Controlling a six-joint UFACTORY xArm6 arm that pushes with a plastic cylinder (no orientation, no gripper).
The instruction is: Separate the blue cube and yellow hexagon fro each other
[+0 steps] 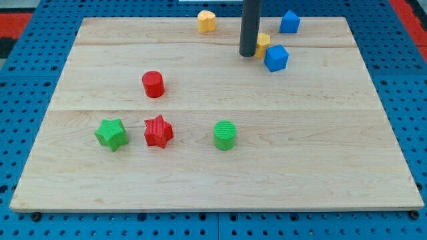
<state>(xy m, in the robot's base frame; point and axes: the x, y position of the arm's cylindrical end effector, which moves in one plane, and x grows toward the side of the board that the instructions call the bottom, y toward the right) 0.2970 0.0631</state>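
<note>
Rod upright, coming straight down from the far edge of the view, dark and cylindrical, with no lean that I can make out. My tip (247,55) sits on the board (220,180) in the far right part, touching or just beside the left face of the yellow hexagon (263,45). It carries no jaws and has hold of nothing; it only rests against the block's side.

The hexagon is half hidden behind the rod, so only its right portion shows. The blue cube (276,58) lies just right of and slightly nearer than the hexagon, the two touching or very nearly so; I cannot tell if a gap lies between them. Tip, hexagon and cube form a short line running left to right.

A second blue block (289,22), its shape unclear, stands farther back near the far edge, apart from that pair. A second yellow block (207,21) sits at the far edge, left of the rod.

Well away on the near left are a red cylinder (153,84), a green star (111,134), a red star (158,131) just right of it, and a green cylinder (225,135) farther right.
</note>
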